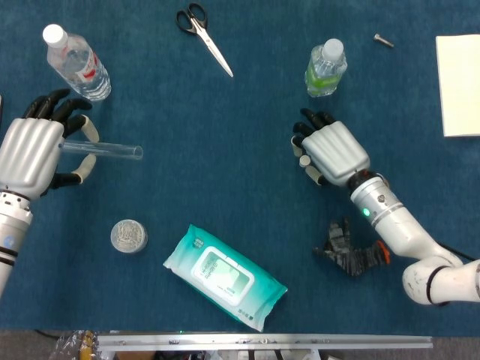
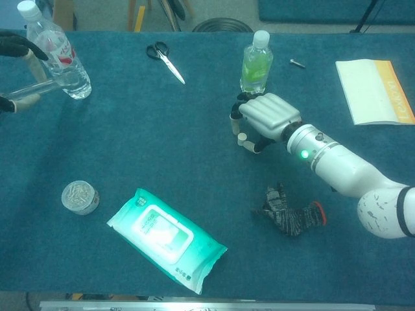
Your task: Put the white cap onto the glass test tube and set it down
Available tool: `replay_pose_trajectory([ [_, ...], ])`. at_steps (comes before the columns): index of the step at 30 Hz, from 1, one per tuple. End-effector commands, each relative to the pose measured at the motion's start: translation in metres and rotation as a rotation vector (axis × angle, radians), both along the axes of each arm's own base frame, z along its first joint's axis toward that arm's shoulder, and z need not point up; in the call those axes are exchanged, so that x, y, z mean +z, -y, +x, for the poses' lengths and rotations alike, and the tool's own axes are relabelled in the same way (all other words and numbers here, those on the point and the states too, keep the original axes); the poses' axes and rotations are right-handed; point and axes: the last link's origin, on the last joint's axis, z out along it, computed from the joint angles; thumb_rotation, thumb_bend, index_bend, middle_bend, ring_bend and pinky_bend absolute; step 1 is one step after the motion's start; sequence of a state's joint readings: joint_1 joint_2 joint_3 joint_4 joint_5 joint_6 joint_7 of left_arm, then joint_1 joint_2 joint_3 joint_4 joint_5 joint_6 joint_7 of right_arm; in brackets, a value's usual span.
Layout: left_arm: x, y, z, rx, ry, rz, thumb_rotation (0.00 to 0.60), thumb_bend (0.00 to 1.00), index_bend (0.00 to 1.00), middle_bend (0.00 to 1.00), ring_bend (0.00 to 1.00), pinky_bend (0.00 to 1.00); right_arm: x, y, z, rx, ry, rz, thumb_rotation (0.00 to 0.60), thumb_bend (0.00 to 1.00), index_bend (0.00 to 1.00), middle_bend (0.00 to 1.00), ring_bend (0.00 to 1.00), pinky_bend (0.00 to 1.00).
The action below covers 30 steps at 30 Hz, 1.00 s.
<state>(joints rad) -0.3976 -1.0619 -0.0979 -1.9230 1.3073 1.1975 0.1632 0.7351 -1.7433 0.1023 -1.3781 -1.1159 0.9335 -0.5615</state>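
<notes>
A clear glass test tube point(image 1: 103, 150) lies level in the air at the far left, and my left hand point(image 1: 31, 155) grips its left end between thumb and fingers. In the chest view only the tube point(image 2: 40, 87) and the fingertips point(image 2: 15, 103) of my left hand show, at the left edge. The small white cap point(image 1: 304, 160) sits low over the blue table, right of centre. My right hand point(image 1: 336, 152) is knuckles-up over the cap point(image 2: 241, 137), which it pinches between curled fingertips. Whether the cap touches the cloth I cannot tell.
A water bottle point(image 1: 75, 61) stands just behind my left hand. A green bottle point(image 1: 325, 69) stands behind my right hand. Scissors point(image 1: 204, 34), a wipes pack point(image 1: 225, 276), a round tin point(image 1: 128, 235), a dark glove point(image 1: 351, 251), a screw point(image 1: 383, 40) and a notebook point(image 1: 457, 75) lie around.
</notes>
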Motion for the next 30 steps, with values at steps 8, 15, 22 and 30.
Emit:
replay_pose_trajectory([
  [8, -0.001, 0.0, 0.0, 0.0, -0.001, -0.002, 0.6, 0.34, 0.53, 0.23, 0.1, 0.13, 0.0, 0.001, 0.0, -0.008, 0.005, -0.002, 0.6, 0.38, 0.52, 0.27, 0.08, 0.17],
  [15, -0.001, 0.0, -0.001, 0.004, -0.001, -0.001, 0.6, 0.34, 0.53, 0.23, 0.1, 0.14, 0.0, 0.001, 0.001, -0.01, 0.019, -0.005, 0.6, 0.41, 0.58, 0.3, 0.09, 0.17],
  [22, 0.0, -0.002, -0.001, 0.01, 0.006, 0.001, 0.6, 0.34, 0.53, 0.23, 0.1, 0.14, 0.014, 0.001, 0.007, -0.018, 0.094, -0.014, 0.6, 0.44, 0.62, 0.32, 0.11, 0.17],
  [30, -0.004, -0.002, 0.003, 0.021, 0.039, -0.019, 0.6, 0.34, 0.53, 0.23, 0.1, 0.14, 0.05, 0.004, 0.015, -0.029, 0.204, -0.044, 0.6, 0.44, 0.62, 0.32, 0.11, 0.17],
])
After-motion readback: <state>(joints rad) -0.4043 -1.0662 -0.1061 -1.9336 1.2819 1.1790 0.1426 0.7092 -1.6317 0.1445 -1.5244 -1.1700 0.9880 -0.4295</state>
